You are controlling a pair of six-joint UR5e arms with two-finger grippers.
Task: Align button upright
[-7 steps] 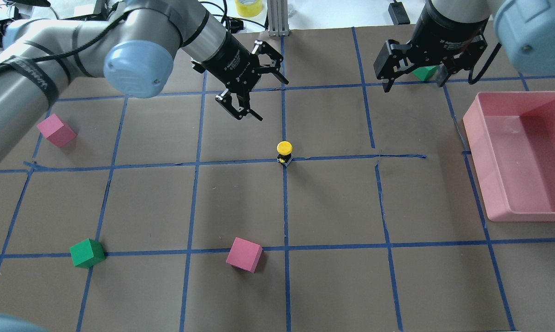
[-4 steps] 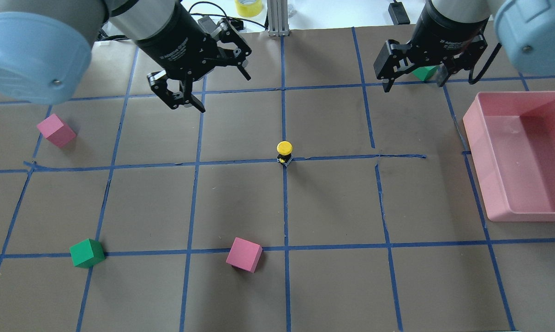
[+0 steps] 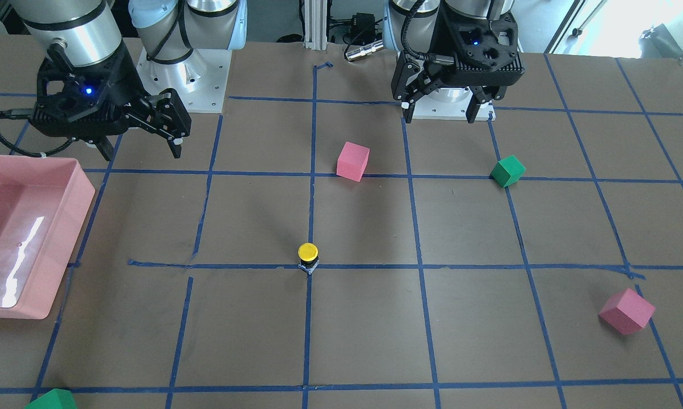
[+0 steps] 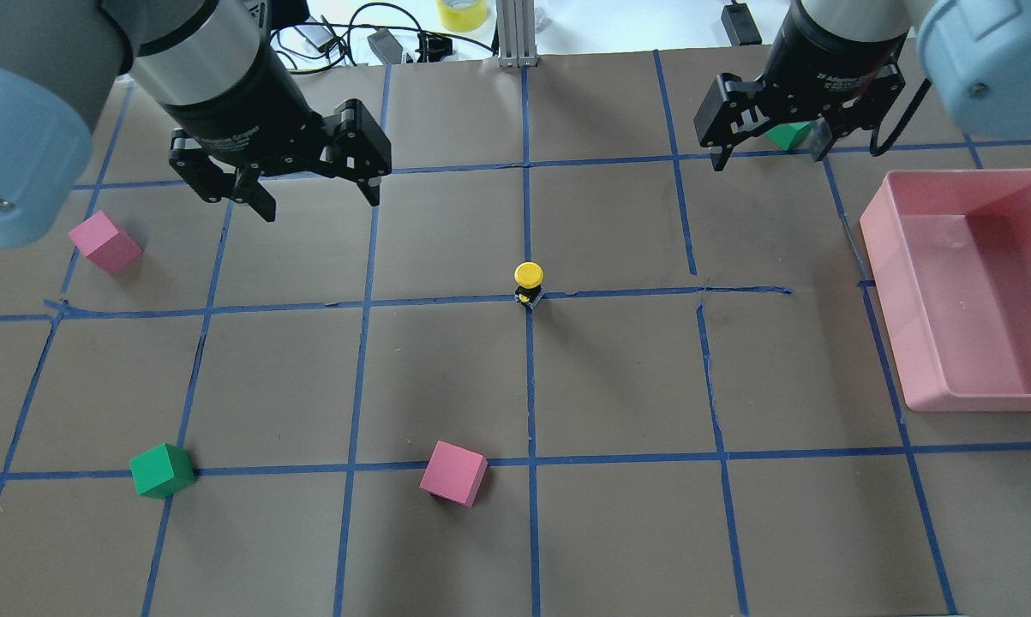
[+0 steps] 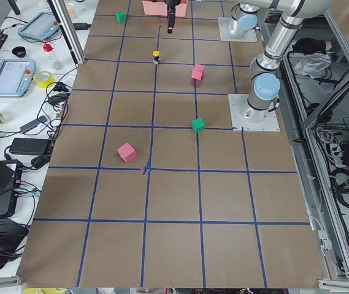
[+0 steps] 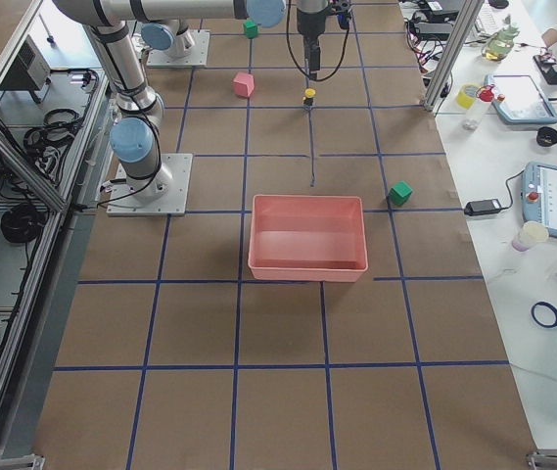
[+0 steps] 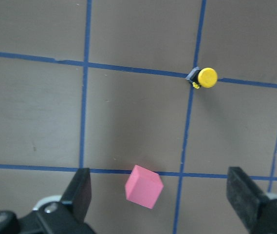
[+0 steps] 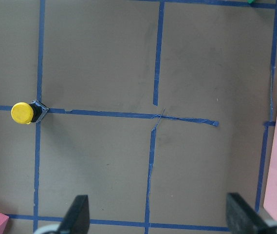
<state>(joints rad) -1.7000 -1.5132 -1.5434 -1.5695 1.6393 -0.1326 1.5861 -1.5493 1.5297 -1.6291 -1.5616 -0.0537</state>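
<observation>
Black fingers (image 4: 258,201) of left gripper (image 4: 320,204) spread, empty; right gripper (image 4: 770,158) fingers equally spread, empty. Button (image 4: 529,281) upright at surface (image 4: 618,377) centre on blue tape (image 4: 530,386) crossing, well apart from both: glossy round yellow cap, short black body, silvery base. Surface matte brown.

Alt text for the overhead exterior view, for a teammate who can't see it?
The yellow-capped button stands upright on a blue tape crossing mid-table, with nothing touching it. The left gripper and right gripper hover apart from it near the top, fingers open; a pink bin sits at right.
</observation>
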